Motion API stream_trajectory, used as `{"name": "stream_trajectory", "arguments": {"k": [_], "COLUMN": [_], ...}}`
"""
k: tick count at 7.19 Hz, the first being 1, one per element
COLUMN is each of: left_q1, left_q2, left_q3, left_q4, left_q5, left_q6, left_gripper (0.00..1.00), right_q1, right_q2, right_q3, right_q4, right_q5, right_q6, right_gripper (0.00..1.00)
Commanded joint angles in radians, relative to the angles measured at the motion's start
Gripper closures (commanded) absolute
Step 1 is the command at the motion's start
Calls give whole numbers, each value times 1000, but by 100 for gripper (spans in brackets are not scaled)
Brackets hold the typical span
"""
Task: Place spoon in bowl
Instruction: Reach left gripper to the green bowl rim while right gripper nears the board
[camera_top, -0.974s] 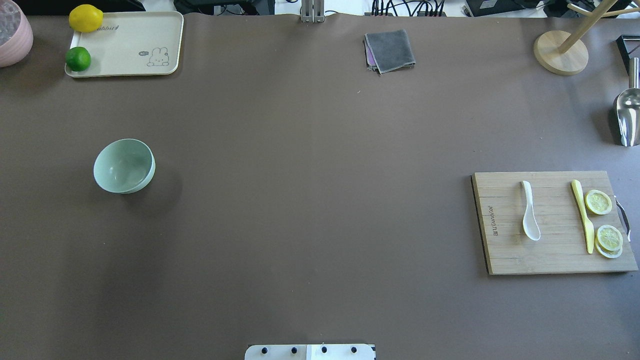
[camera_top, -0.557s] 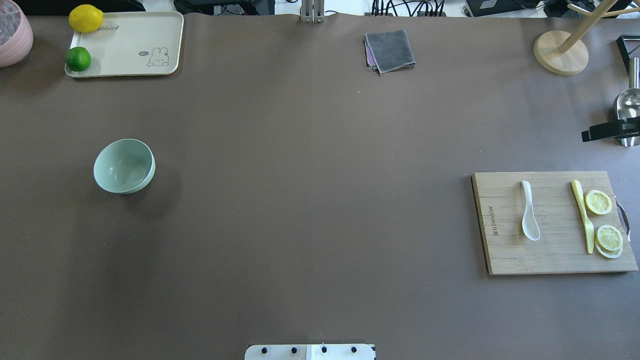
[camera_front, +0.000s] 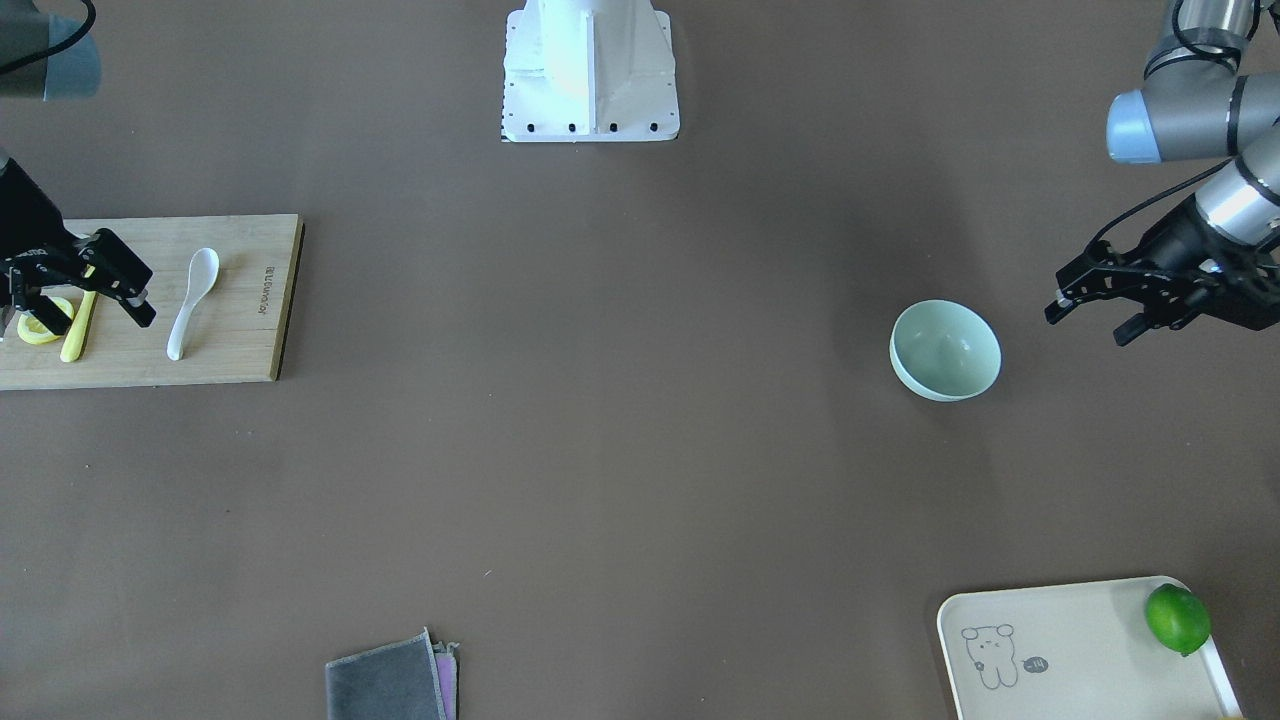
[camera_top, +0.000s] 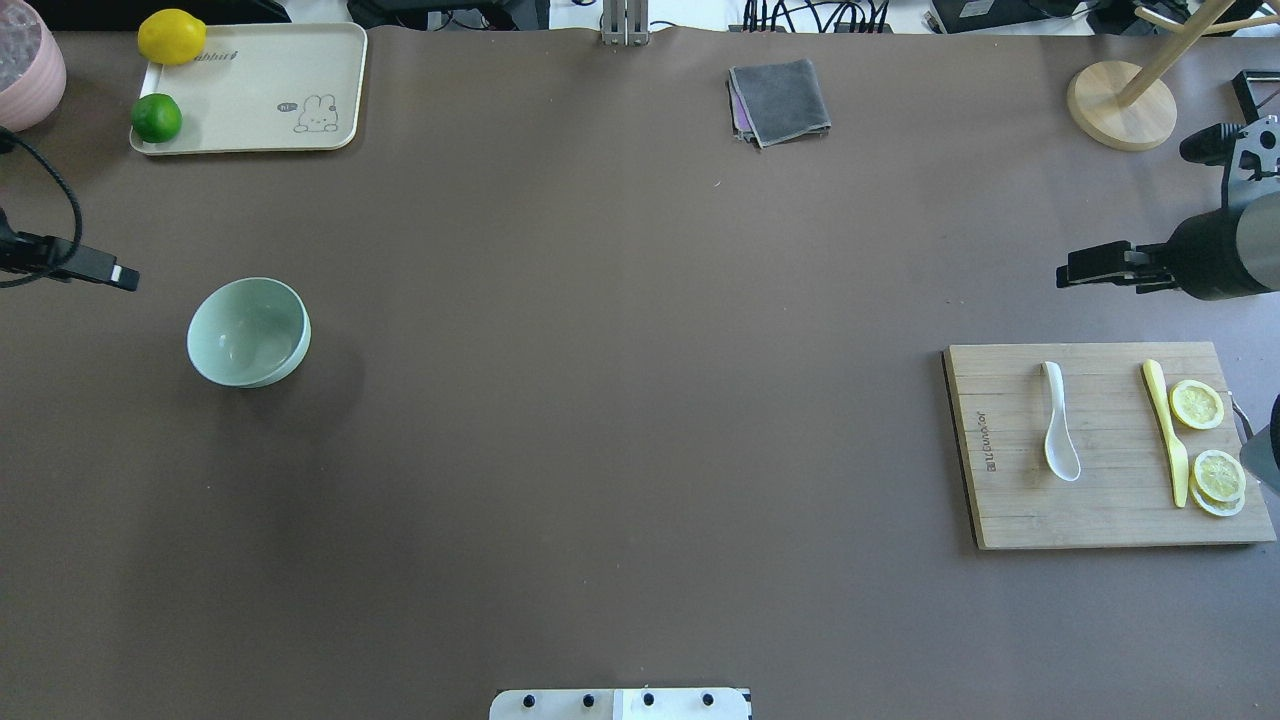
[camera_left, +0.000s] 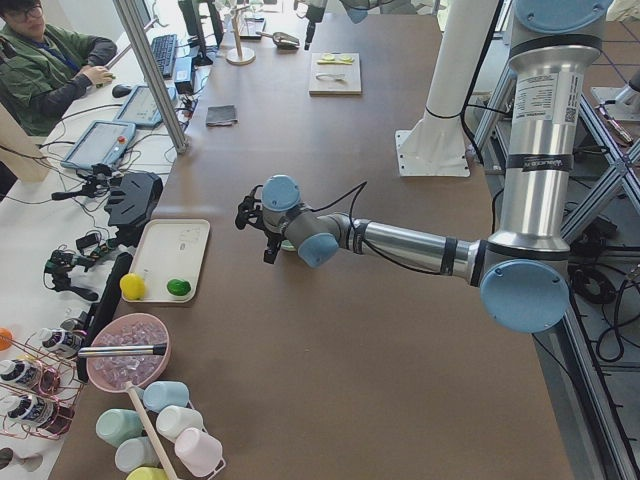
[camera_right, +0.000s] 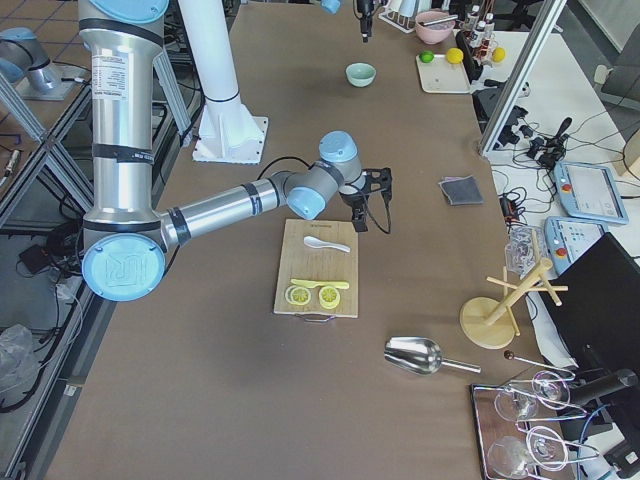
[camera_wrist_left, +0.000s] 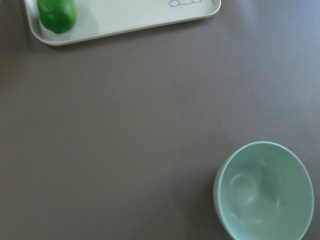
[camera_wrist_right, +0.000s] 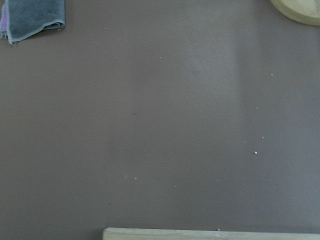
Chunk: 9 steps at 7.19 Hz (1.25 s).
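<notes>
I see spoon (camera_top: 1057, 425) on cutting board (camera_top: 1010, 500), yellow knife (camera_top: 1165, 430) and lemon slices (camera_top: 1197, 404) alongside; right gripper (camera_front: 78, 305) beside board, spread, empty; left gripper (camera_front: 1085, 325) spread near bowl (camera_top: 248, 332).

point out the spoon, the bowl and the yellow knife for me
spoon (camera_top: 1063, 458), overhead exterior view, on the scoop
bowl (camera_top: 245, 332), overhead exterior view, on the bare inside bottom
yellow knife (camera_top: 1166, 430), overhead exterior view, about midway along its length
</notes>
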Motion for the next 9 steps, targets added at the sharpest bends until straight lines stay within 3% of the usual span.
{"name": "stream_trajectory", "arguments": {"k": [1, 2, 3, 4, 5, 7, 9], "left_q1": [90, 121, 126, 146, 157, 160, 187], "left_q2": [-86, -89, -88, -88, -88, -95, -164], "left_q3": [128, 154, 161, 159, 158, 130, 78], "left_q4": [-127, -156, -176, -178, -178, -175, -164], "left_q5": [67, 75, 90, 92, 95, 96, 104], "left_q6": [-168, -175, -175, -178, -178, -201, -372], "left_gripper": [3, 12, 39, 76, 100, 100, 100], "right_q1": [-69, -104, -135, -151, -158, -166, -171], "right_q2": [0, -6, -12, -17, -23, -23, -23], "right_q3": [16, 17, 16, 14, 14, 13, 8], "right_q4": [-7, -26, -28, -28, -27, -22, -19], "right_q5": [-56, -92, -128, -150, -153, -153, -153], "right_q6": [131, 172, 185, 185, 185, 185, 185], "right_gripper": [5, 6, 6, 6, 6, 6, 6]}}
